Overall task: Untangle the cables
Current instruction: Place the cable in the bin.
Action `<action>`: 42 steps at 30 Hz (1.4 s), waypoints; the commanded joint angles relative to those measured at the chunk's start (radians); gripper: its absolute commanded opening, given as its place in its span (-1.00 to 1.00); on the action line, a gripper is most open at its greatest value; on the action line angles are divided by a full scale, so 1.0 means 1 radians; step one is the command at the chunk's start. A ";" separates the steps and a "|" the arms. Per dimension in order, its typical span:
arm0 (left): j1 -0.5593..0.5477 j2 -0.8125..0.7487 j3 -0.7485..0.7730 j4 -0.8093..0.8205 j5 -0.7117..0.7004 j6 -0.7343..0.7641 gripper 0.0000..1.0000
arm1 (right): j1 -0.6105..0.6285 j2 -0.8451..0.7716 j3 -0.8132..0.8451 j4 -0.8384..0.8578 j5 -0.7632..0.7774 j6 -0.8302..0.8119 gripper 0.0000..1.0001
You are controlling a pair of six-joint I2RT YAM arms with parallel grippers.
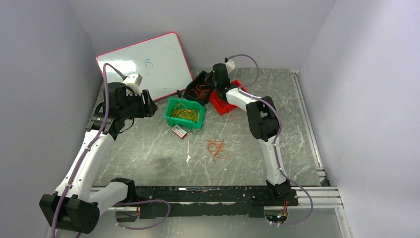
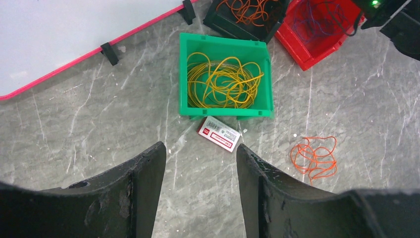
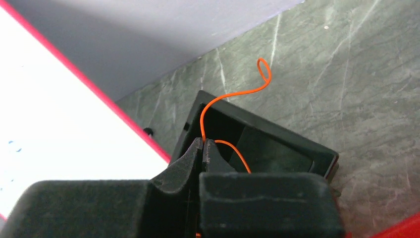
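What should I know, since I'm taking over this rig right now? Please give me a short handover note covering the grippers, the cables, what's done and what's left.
Left gripper: open, empty, hovering above the table short of the green bin.
Right gripper: shut on one orange cable over the black bin.
Cables: yellow cables are in the green bin and orange cables in the black bin. Red bin holds purple-blue cable. A tangled orange bundle lies loose on the table.
Done: yellow and some orange are binned.
Left: place the held cable, then probably separate the orange bundle.
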State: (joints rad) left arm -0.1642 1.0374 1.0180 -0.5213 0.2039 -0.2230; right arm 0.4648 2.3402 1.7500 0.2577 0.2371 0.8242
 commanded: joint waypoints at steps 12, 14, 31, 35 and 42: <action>0.014 -0.028 0.004 -0.009 -0.010 0.005 0.18 | 0.004 -0.135 -0.069 -0.054 -0.208 -0.207 -1.00; 0.014 -0.030 0.004 -0.011 -0.010 0.005 0.18 | 0.008 -0.133 -0.055 -0.095 -0.235 -0.237 -1.00; 0.014 -0.032 0.004 -0.014 -0.012 0.005 0.18 | 0.023 -0.101 -0.040 -0.197 -0.344 -0.280 -1.00; 0.014 -0.032 0.005 -0.013 -0.012 0.005 0.19 | 0.055 -0.107 -0.048 -0.211 -0.348 -0.293 -1.00; 0.014 -0.026 0.006 -0.011 -0.003 0.004 0.18 | 0.063 -0.135 -0.110 -0.190 -0.337 -0.296 -1.00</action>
State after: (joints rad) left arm -0.1604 1.0229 1.0180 -0.5224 0.2039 -0.2234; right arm 0.5270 2.2299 1.6741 0.0612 -0.1055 0.5449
